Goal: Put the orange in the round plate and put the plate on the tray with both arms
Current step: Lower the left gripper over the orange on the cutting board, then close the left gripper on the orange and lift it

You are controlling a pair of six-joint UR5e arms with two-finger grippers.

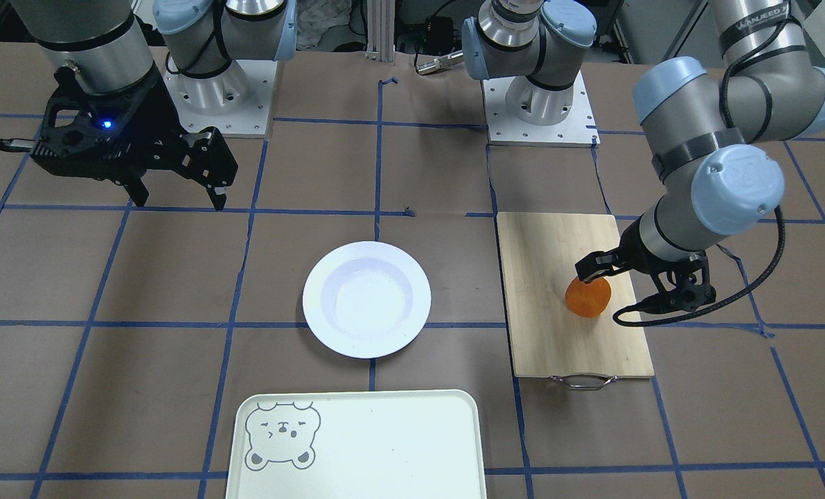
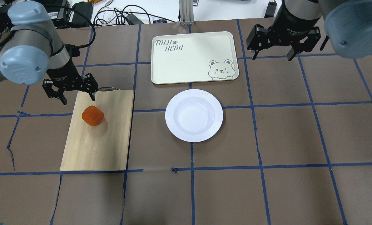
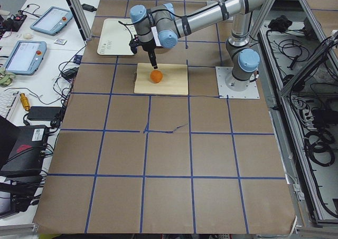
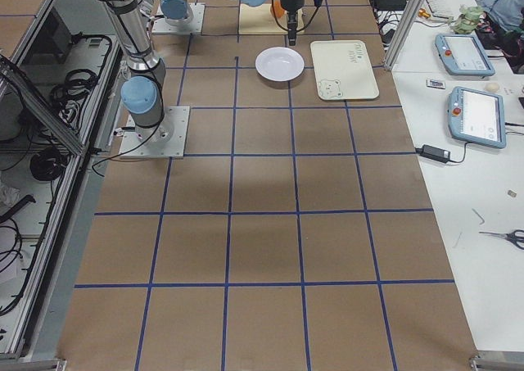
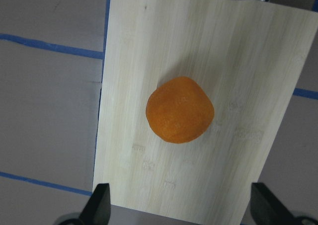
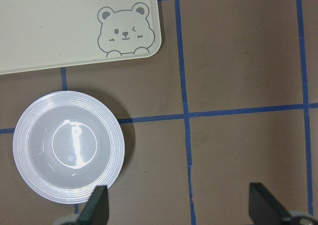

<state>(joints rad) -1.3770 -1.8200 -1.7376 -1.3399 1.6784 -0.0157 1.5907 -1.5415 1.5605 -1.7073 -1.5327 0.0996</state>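
Observation:
The orange (image 2: 92, 115) lies on a bamboo cutting board (image 2: 101, 150) at the table's left. My left gripper (image 2: 77, 99) hangs open above the board, near the orange and not touching it. In the left wrist view the orange (image 5: 180, 110) sits ahead of the two spread fingertips (image 5: 101, 205). The white round plate (image 2: 194, 115) rests empty at the table's centre. Just beyond it lies the pale tray (image 2: 186, 62) with the bear face. My right gripper (image 2: 272, 57) hovers open and empty to the right of the tray. The right wrist view looks down on the plate (image 6: 68, 147) and the tray's corner (image 6: 59, 31).
The cutting board's metal handle (image 1: 584, 381) points away from the robot. Blue tape lines cross the brown table cover. The arm bases (image 1: 538, 104) stand at the robot's edge of the table. Tablets and cables lie on a side bench (image 4: 467, 84) beyond the far edge.

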